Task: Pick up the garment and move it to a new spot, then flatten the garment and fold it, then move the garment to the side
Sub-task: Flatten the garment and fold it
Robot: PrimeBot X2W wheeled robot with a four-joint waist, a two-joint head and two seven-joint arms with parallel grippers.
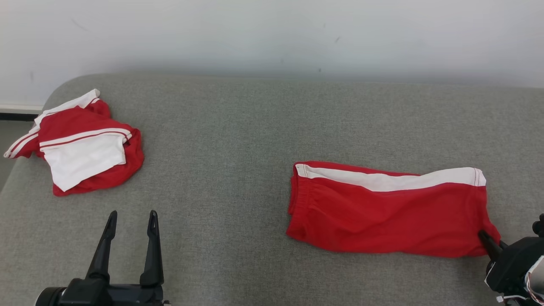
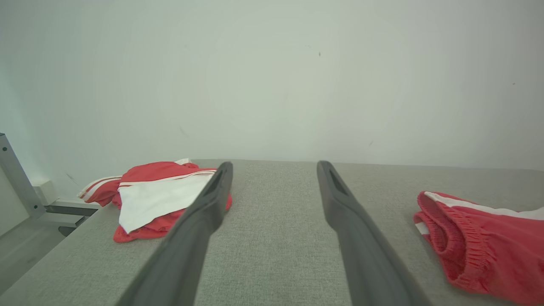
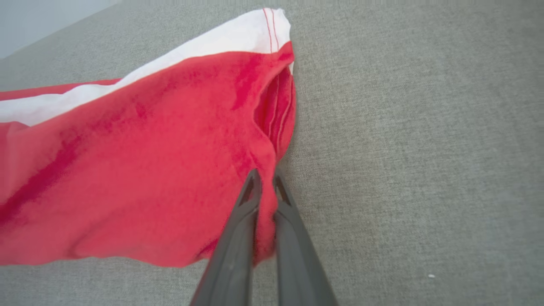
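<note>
Red shorts with a white side stripe, the garment point(image 1: 386, 208), lie spread across the grey cushion at the right, waistband to the left. My right gripper point(image 1: 484, 236) pinches the garment's near right corner; in the right wrist view its fingers point(image 3: 248, 199) are shut on a ridge of the red fabric point(image 3: 140, 170). My left gripper point(image 1: 131, 219) stands open at the lower left over bare cushion, holding nothing. In the left wrist view its gripper point(image 2: 274, 168) points at the wall, with the garment's waistband point(image 2: 467, 246) to the right.
A second red and white garment point(image 1: 83, 142) lies crumpled at the cushion's far left corner, also seen as a heap point(image 2: 157, 199). The grey cushion point(image 1: 238, 140) ends at a white wall behind. A metal frame point(image 2: 17, 178) stands off the left edge.
</note>
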